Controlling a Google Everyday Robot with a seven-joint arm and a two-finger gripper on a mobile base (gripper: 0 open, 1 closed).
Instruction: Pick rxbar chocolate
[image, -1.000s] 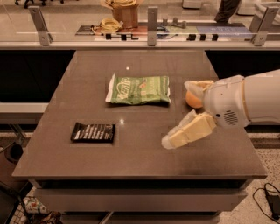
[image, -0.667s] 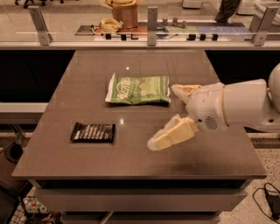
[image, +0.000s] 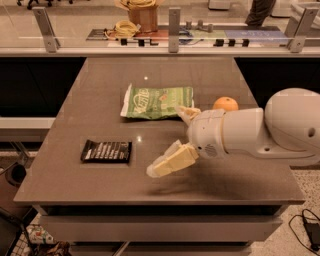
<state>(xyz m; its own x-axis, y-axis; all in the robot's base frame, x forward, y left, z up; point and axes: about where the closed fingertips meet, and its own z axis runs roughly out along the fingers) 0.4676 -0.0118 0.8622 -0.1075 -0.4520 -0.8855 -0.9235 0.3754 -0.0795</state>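
Note:
The rxbar chocolate (image: 106, 150) is a small flat black wrapper with white lettering, lying near the table's front left. My gripper (image: 164, 141) is open and empty, hovering above the table to the right of the bar, with a gap between them. One finger (image: 171, 162) points down-left toward the bar. The other finger (image: 186, 113) reaches over the right end of the green bag.
A green-and-white snack bag (image: 157, 102) lies mid-table behind the bar. A round orange fruit (image: 225, 104) sits right of the bag, behind my arm (image: 260, 132). The brown table (image: 100, 80) ends in a front edge just below the bar. A glass-railed counter (image: 170, 40) stands behind.
My arm and gripper have moved left across the table toward the black bar. The orange, hidden by the arm before, now shows. The bar and bag have not moved.

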